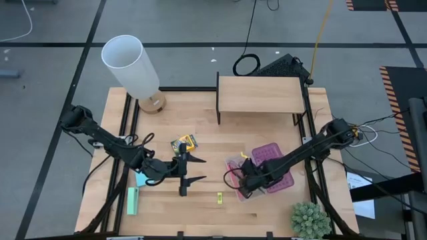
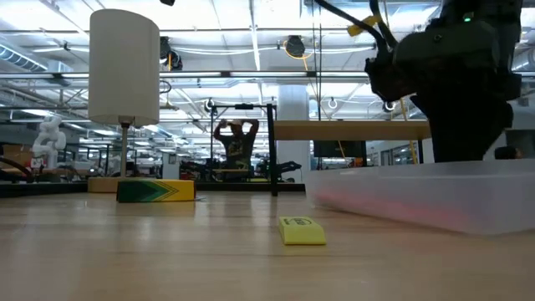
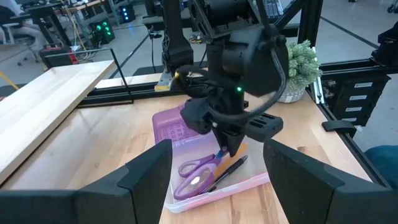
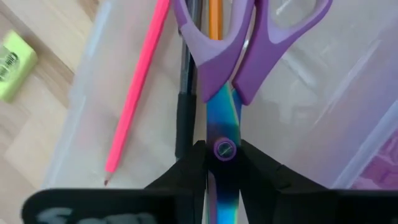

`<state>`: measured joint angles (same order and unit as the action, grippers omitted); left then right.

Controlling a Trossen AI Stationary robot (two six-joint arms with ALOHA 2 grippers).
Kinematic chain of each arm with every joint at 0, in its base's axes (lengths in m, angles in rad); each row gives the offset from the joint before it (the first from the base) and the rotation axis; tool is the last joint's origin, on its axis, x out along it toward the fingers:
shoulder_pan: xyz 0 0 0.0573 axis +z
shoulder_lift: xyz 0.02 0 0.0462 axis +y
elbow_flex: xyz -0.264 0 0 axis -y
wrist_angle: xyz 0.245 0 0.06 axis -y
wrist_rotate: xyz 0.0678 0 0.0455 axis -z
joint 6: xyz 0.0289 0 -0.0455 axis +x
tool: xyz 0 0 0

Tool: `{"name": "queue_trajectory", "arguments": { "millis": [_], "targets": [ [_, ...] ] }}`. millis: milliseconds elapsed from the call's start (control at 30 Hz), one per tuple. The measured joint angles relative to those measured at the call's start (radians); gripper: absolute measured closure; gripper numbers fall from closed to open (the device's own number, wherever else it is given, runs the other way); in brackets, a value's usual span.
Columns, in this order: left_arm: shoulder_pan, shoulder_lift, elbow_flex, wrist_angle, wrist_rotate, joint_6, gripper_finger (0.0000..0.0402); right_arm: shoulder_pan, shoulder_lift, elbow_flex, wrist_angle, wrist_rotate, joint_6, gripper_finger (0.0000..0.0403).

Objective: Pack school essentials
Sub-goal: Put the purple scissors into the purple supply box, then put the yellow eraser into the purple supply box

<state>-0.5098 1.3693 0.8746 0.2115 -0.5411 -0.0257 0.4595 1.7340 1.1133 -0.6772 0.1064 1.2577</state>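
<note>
High view: the wooden worktop (image 1: 267, 207) fills the centre of the frame, and a clear plastic box (image 1: 275, 183) sits at its lower right. The right gripper (image 1: 245, 188) hangs over that box's left end; in the right wrist view its fingers (image 4: 186, 169) are pinched nearly closed on the blades of the purple-handled scissors (image 4: 236, 68), right at the pivot screw. The scissors are closed, with iridescent blades, their long axis running up the frame, handles uppermost. Beside them in the box lie the black pen (image 4: 185, 106), the orange pencil (image 4: 215, 18) and the pink pen (image 4: 138, 87). The left gripper (image 1: 185, 171) hovers spread wide and empty at centre left, near the yellow crayon box (image 1: 185, 143). The tiny yellow piece (image 1: 219, 197) lies on the wood at lower centre.
</note>
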Motion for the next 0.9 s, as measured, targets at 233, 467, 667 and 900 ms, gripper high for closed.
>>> {"name": "queue_trajectory", "arguments": {
  "millis": [233,467,667,900],
  "targets": [
    [0.0,0.0,0.0,0.0,0.0,0.002,0.0144,0.0,-0.064,0.002,-0.021,0.074,0.013,0.0343],
    [0.0,0.0,0.0,0.0,0.0,0.003,0.0144,0.0,-0.046,0.0,-0.028,0.09,0.036,0.0328],
    [0.0,0.0,0.0,0.0,0.0,0.003,0.0144,0.003,-0.045,-0.044,0.014,0.046,0.06,0.032],
    [0.0,0.0,0.0,-0.001,0.0,0.003,0.0144,0.007,-0.045,-0.074,0.015,0.029,0.079,0.0273]
  ]
}}
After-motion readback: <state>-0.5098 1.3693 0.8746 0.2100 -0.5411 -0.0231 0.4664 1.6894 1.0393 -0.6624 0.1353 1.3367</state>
